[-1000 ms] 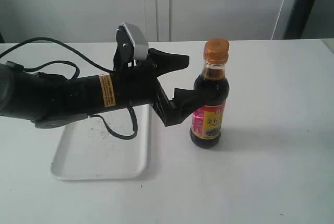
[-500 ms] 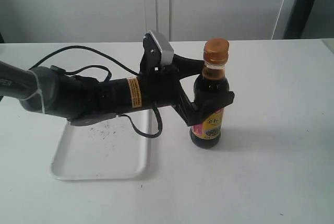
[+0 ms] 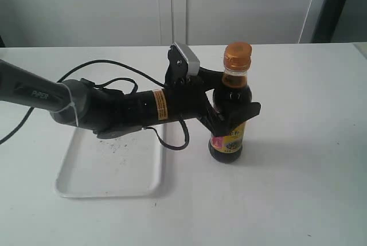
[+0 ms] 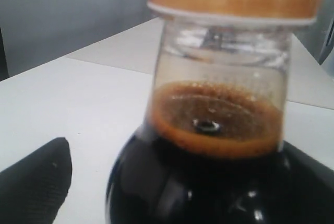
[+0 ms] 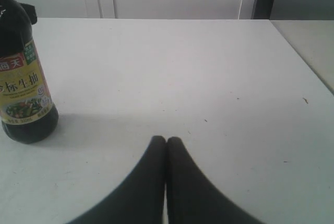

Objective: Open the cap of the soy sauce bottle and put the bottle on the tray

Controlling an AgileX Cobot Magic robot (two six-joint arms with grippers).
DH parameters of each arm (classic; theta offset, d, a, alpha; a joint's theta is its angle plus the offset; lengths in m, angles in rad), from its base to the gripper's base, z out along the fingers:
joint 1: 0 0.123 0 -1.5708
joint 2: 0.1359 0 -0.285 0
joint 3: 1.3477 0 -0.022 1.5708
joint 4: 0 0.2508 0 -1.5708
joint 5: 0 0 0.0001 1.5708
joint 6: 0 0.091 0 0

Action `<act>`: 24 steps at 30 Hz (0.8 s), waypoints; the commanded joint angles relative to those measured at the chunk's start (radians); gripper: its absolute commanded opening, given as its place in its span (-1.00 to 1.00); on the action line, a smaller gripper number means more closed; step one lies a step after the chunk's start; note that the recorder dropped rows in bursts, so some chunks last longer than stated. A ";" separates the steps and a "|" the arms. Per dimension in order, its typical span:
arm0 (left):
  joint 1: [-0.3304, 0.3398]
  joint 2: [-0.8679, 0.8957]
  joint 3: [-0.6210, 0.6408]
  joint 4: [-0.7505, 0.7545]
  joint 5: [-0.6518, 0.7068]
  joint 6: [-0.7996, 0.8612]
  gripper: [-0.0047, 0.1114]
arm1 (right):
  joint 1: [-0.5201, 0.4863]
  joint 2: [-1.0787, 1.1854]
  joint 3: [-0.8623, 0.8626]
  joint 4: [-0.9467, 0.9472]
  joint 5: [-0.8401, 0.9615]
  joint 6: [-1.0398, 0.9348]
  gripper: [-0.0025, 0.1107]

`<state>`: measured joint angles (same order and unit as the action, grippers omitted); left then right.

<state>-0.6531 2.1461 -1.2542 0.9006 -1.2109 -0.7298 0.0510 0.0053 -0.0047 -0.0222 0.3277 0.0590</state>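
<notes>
White tray: lies flat on the desk at the left, dark specks in its middle, nothing resting on it; its far edge is hidden behind the arm.
Left arm: black, reaches across above the tray from the left toward the bottle, with a loose black cable looping off it.
Left end effector: spread wide and straddling the bottle's body. One finger crosses the near side at the top of the label and the other runs behind the shoulder. In the left wrist view bare desk shows between a finger and the glass, so it has not clamped; whether the near finger brushes the glass I cannot tell.
Soy sauce bottle: upright on the desk, just right of the tray and off it, dark liquid up into the neck.
Cap: orange-brown, sits closed on the neck, above both fingers and untouched.
Right end effector: seen only from its own wrist camera, fingers pressed tip to tip, holding nothing, low over bare desk, well apart from the bottle.
</notes>
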 commanded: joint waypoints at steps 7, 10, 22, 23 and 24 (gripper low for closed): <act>-0.026 0.058 -0.027 -0.033 -0.010 0.011 0.89 | 0.000 -0.005 0.005 0.000 -0.012 0.002 -0.96; -0.026 0.075 -0.027 -0.033 -0.010 0.013 0.83 | 0.000 -0.005 0.005 0.000 -0.012 0.002 -0.96; -0.030 0.081 -0.027 0.003 -0.010 0.099 -0.91 | 0.000 -0.005 0.005 -0.001 -0.012 -0.025 -0.96; -0.030 0.081 -0.027 0.017 -0.010 0.110 -0.91 | 0.000 -0.005 0.005 -0.001 -0.012 -0.025 -0.96; -0.030 0.081 -0.027 0.027 -0.010 0.122 -0.91 | 0.000 -0.005 0.005 -0.001 -0.019 -0.034 -0.96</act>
<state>-0.6780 2.2312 -1.2782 0.8994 -1.2218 -0.6355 0.0510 0.0053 -0.0047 -0.0222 0.3277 0.0420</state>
